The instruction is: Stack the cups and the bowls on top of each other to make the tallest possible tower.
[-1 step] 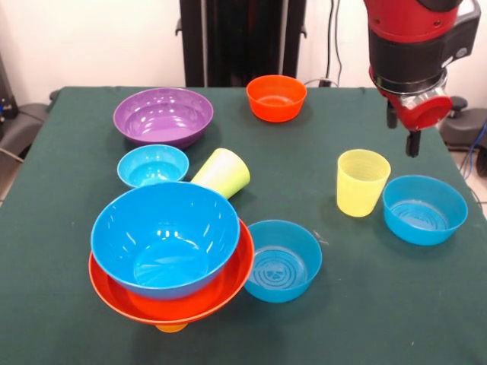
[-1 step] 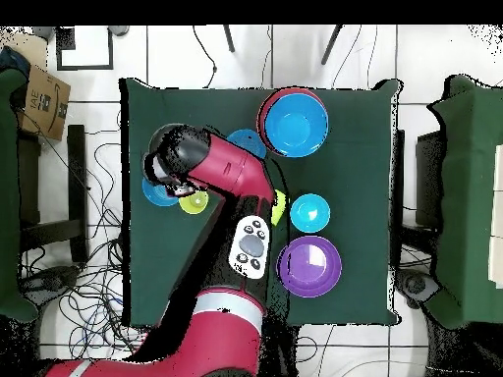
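The hand (image 1: 412, 141) is hanging at one o'clock of the pale yellow cup (image 1: 361, 182) (its grip I cannot tell). The tower (image 1: 169, 251) is standing at seven o'clock on the counter (image 1: 380, 304).

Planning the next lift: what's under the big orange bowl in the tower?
Beneath the big orange bowl only a small orange bit pokes out at the near edge, likely a cup. The rest is covered; the large blue bowl sits inside.

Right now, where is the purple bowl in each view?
Front view: the purple bowl sits far left, behind the small blue bowl.
Overhead view: the purple bowl is lower right, near the table's bottom edge.
Shared landmark: that small blue bowl lies right next to it in both.
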Controlling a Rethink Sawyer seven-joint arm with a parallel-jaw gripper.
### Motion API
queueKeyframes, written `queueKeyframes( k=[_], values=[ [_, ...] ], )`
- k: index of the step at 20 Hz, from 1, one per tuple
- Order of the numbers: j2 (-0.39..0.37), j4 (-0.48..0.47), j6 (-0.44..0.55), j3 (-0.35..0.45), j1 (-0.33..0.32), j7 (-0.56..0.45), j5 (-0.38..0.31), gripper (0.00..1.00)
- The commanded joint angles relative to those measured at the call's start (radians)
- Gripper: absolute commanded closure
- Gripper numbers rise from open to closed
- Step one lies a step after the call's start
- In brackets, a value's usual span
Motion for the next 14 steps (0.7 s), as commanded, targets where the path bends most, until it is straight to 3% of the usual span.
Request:
queueKeyframes(
  k=[1, 10, 14],
  values=[
    [0.053, 0.07, -0.06, 0.115, 0.004, 0.058, -0.008, 0.0],
    [0.092, -0.024, -0.077, 0.028, 0.028, 0.095, -0.084, 0.0],
    [0.12, -0.036, -0.189, 0.016, 0.049, 0.141, -0.061, 0.0]
  ],
)
